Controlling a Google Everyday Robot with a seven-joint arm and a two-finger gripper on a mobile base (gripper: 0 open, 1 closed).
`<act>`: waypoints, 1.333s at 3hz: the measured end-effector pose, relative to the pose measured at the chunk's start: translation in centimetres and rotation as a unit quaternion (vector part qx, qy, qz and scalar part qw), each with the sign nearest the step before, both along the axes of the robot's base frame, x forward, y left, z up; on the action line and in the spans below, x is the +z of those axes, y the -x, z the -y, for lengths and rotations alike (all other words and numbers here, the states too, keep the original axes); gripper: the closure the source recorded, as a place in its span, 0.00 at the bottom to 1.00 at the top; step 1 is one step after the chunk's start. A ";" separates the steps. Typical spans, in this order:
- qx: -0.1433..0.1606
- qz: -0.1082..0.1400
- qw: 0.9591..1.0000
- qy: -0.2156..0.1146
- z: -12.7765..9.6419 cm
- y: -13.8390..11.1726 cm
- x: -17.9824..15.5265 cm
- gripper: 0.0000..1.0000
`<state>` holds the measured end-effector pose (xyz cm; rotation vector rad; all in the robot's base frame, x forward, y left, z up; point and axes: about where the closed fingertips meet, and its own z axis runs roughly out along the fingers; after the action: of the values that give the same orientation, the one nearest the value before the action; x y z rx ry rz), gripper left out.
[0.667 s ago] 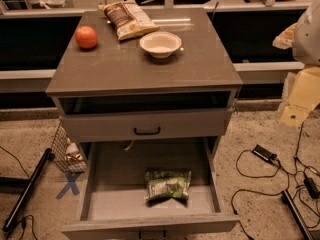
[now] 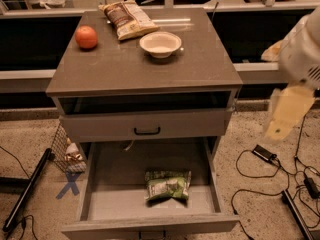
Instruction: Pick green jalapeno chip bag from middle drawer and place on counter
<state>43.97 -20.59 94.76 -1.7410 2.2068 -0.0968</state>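
Observation:
The green jalapeno chip bag (image 2: 168,184) lies crinkled on the pale floor of the open middle drawer (image 2: 115,204), near its centre and slightly right. The drawer is pulled out from the bottom of the grey cabinet. The counter (image 2: 145,66) is the grey-brown top above it. My gripper (image 2: 285,115) hangs blurred on the white arm (image 2: 302,49) to the right of the cabinet, level with the upper drawer, well above and to the right of the bag. It holds nothing.
On the counter are a white bowl (image 2: 160,43), a brown-and-tan chip bag (image 2: 127,18) and an orange fruit (image 2: 86,37). The upper drawer front with its black handle (image 2: 147,131) is closed. Cables (image 2: 265,156) lie on the floor at the right, and a wire basket (image 2: 67,151) stands at the left.
My gripper has moved a little down and to the left, closer to the cabinet's right side. The bag and the drawer have not moved.

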 end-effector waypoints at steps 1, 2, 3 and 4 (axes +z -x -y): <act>0.036 0.009 0.999 -0.016 -2.3 1.3 -5.4 0.00; 0.035 0.011 0.999 -0.014 -2.2 1.6 -8.4 0.00; 0.043 0.004 0.999 -0.013 -2.8 1.2 -9.0 0.00; 0.048 0.018 0.999 -0.010 -5.2 -0.3 -12.6 0.00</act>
<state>44.23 -15.37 82.15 -1.8162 2.0877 -0.0815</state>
